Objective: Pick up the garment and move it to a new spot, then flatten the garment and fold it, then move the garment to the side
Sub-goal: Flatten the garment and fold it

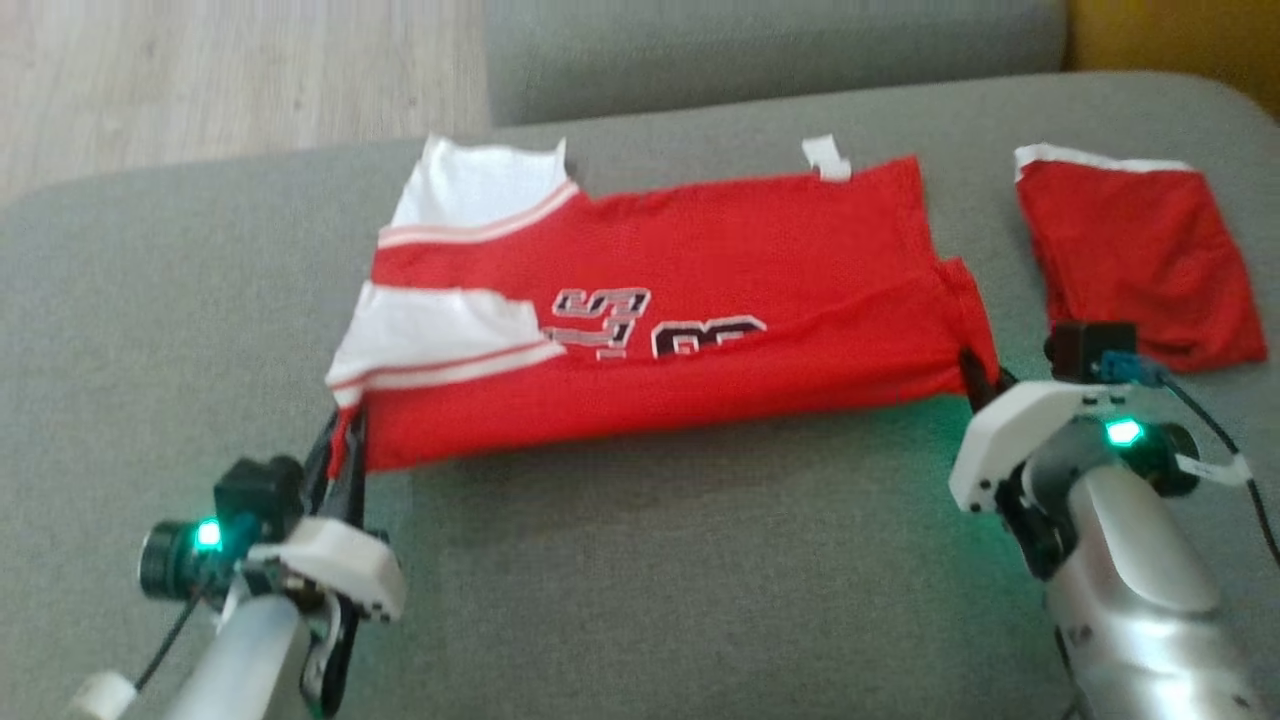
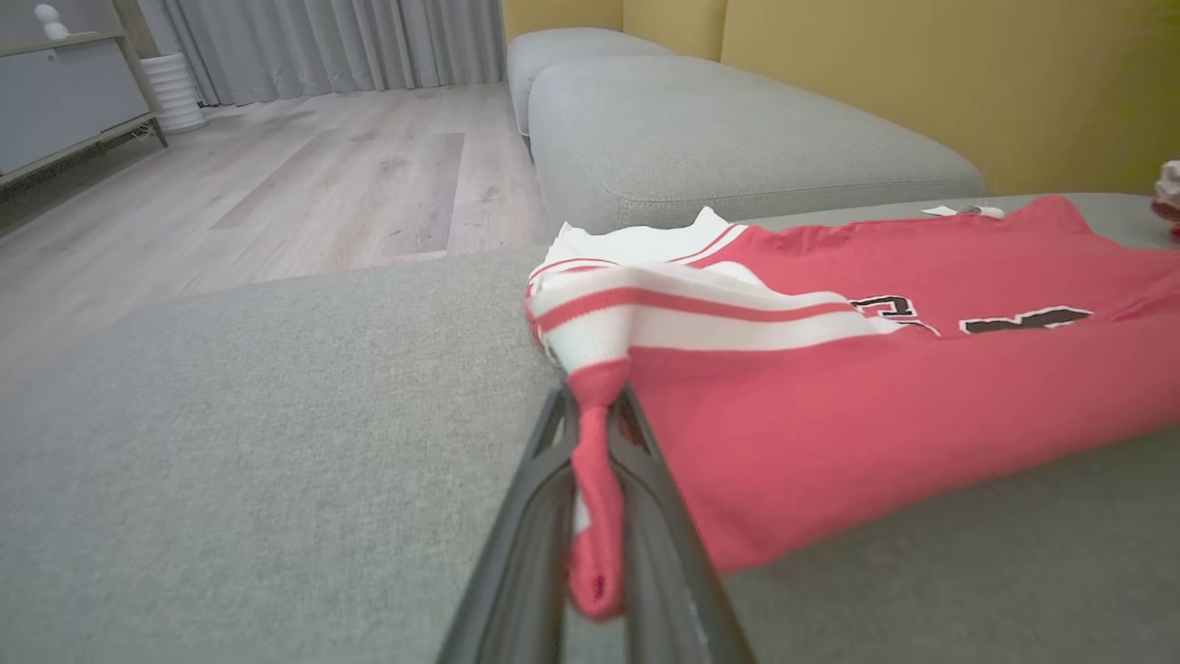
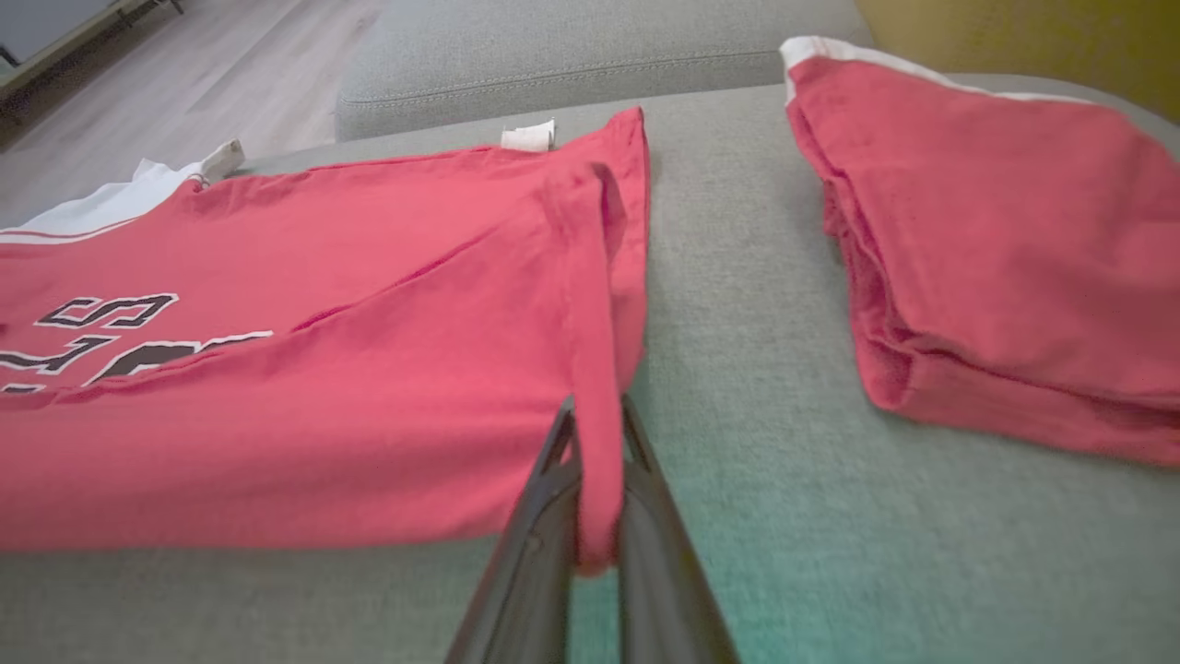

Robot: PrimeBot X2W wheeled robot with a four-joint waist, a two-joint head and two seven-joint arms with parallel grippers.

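The garment is a red jersey with white striped trim and black lettering, spread across the grey sofa seat. My left gripper is shut on its near left corner, by the white trim; the left wrist view shows red cloth pinched between the two dark fingers. My right gripper is shut on the near right corner, where a red hem runs down between its fingers. The near edge of the garment hangs lifted a little off the cushion between the two grippers.
A second red piece with a white band lies folded on the seat to the right, close to my right gripper. Another grey cushion sits behind. Wooden floor lies beyond the sofa's far left edge. A yellow sofa backrest stands behind.
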